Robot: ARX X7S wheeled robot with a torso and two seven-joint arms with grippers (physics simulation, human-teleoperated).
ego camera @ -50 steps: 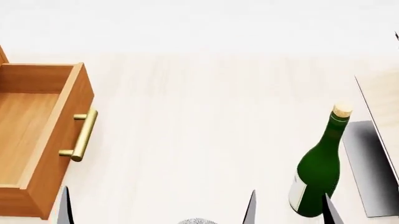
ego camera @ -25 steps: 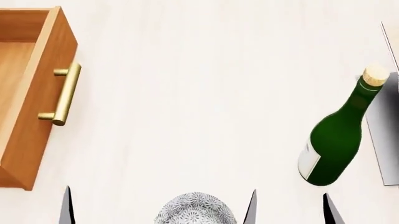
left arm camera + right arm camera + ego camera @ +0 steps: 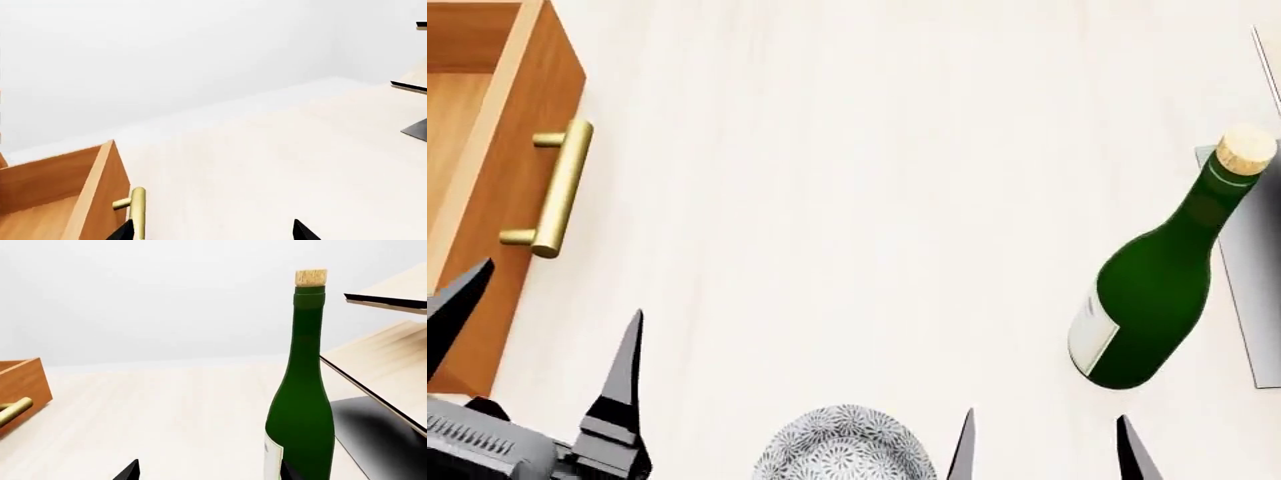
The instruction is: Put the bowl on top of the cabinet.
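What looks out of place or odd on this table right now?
Only the cabinet's drawer stands out: it is pulled open over the table, brass handle facing out, and looks empty. The green corked bottle stands upright and the patterned bowl sits intact. Nothing looks spilled or damaged.

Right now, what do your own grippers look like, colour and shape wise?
Both are dark: the left gripper has slim black fingers tapering to sharp points, on a charcoal body with a pale ribbed section. Of the right gripper, only two similar black pointed fingertips show. No cables or markings visible.
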